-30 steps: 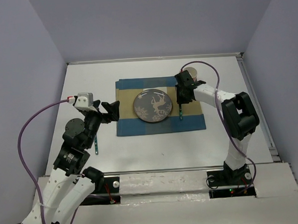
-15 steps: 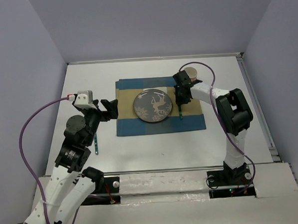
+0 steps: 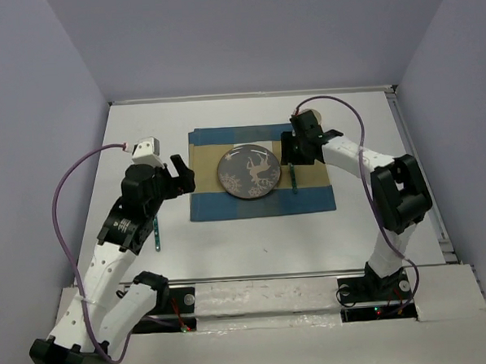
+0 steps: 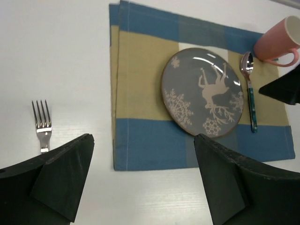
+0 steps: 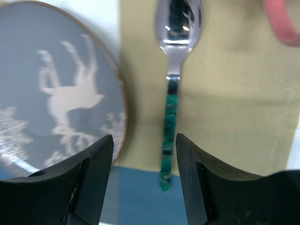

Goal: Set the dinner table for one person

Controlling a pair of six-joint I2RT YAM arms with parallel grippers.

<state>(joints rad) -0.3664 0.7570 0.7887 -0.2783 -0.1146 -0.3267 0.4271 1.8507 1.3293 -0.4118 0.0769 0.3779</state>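
— on the checked mat [image 3: 317, 190], what holds what?
— the plate [image 3: 250, 172] sits mid-mat with nothing on it but its printed deer and snowflakes. a pink mug [image 4: 276, 40] stands at the mat's far right corner. i can't see inside it.
— what's hard to read?
— the mug is cut off by the left wrist view's edge, and from above it's mostly behind the right gripper [image 5: 144, 137]. the fork [image 4: 42, 124] handle is hidden by a left finger.
— and the arms?
— the right arm reaches over the mat with its jaws spread. the spoon [image 5: 168, 122] lies flat beside the plate, green handle between the fingers, not pinched. the left gripper [image 3: 184, 175] hovers wide open, holding nothing, just off the mat's left edge above the dinner table [image 3: 254, 247]. that white top bears everything, and the fork lies on it left of the mat.
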